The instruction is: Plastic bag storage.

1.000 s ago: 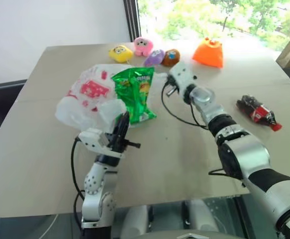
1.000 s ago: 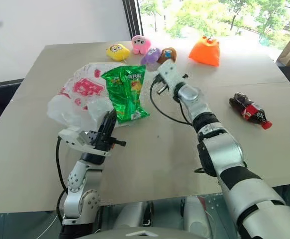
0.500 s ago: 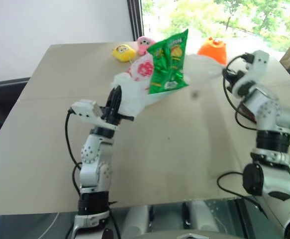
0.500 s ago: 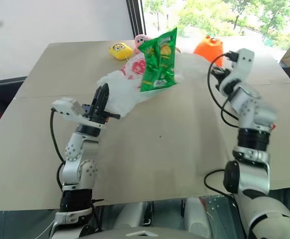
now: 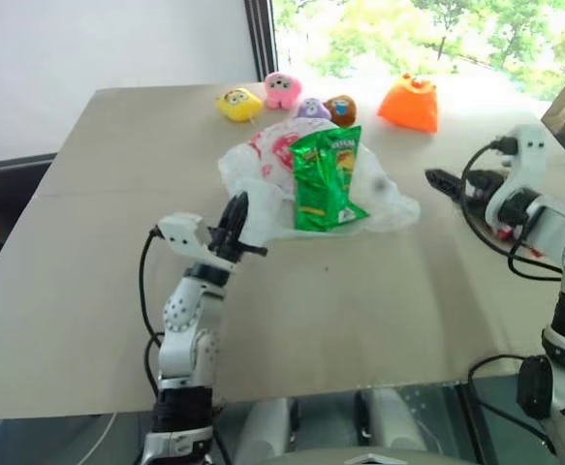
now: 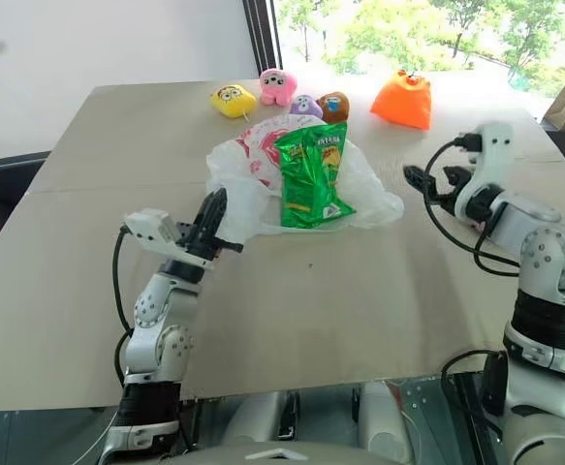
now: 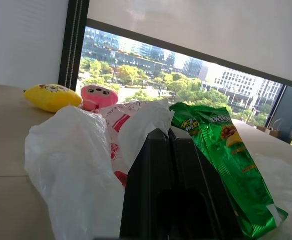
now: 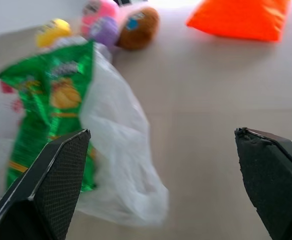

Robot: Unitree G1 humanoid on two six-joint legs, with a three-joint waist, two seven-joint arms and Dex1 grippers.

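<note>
Plastic bag (image 5: 263,170), translucent white with red print: one.
Green snack packet (image 5: 325,177): one.
Small plush toys at the far edge of the table (image 5: 88,281): four, namely one yellow (image 5: 235,103), one pink (image 5: 281,89), one purple (image 5: 312,108), one brown (image 5: 340,109).
Orange pouch-shaped soft item (image 5: 408,103): one.
Grippers: two, left gripper (image 5: 235,215) and right gripper (image 6: 423,182).

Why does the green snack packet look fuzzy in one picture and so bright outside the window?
In the right wrist view the snack packet and plastic bag are blurred, while the black fingers look sharp. In the left eye view, daylight washes out the window. The left wrist view shows the packet sharply.
</note>
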